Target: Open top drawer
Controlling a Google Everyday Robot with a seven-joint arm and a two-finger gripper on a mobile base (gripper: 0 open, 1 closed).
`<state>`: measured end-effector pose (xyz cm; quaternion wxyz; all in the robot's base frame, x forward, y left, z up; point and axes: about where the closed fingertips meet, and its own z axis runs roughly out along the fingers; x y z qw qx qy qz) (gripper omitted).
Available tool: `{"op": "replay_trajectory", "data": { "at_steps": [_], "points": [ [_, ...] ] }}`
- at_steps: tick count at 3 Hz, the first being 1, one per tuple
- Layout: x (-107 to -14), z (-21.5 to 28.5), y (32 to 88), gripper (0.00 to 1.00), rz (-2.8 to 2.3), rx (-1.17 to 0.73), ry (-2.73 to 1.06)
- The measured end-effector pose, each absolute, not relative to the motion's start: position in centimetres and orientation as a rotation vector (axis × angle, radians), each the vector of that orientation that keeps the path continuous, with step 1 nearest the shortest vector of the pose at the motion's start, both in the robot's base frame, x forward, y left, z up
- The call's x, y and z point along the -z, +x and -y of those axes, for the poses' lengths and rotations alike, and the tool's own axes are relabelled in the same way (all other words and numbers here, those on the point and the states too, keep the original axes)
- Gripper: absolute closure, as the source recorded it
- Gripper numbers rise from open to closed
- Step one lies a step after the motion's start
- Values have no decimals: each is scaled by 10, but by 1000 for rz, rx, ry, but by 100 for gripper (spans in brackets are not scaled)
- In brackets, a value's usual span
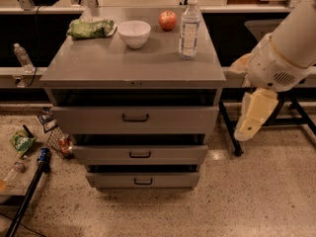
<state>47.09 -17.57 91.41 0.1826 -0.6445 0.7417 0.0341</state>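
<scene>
The top drawer point(173, 120) is the widest grey drawer of the cabinet, with a small dark bar handle point(135, 117) at its centre. Its front stands a little forward of the cabinet top, with a dark gap above it. My gripper point(248, 130) hangs at the end of the white and cream arm to the right of the cabinet, higher than the top drawer and apart from it. It touches nothing.
Two narrower drawers, middle point(139, 154) and bottom point(143, 180), sit below. On the cabinet top stand a white bowl point(134, 32), an apple point(167, 19), a water bottle point(189, 27) and a green bag point(90, 28). Litter point(22, 142) and a black pole point(27, 196) lie on the floor at left.
</scene>
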Motion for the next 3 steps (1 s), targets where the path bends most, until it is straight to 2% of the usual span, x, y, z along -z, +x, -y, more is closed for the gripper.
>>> {"op": "replay_trajectory", "data": {
  "at_steps": [1,2,3],
  "points": [
    [-857,132,491,0,-1875,-221,-1951],
    [-827,110,508,0,-1742,-254,-1992],
    [-829,110,508,0,-1736,-245,-1998]
  ]
}}
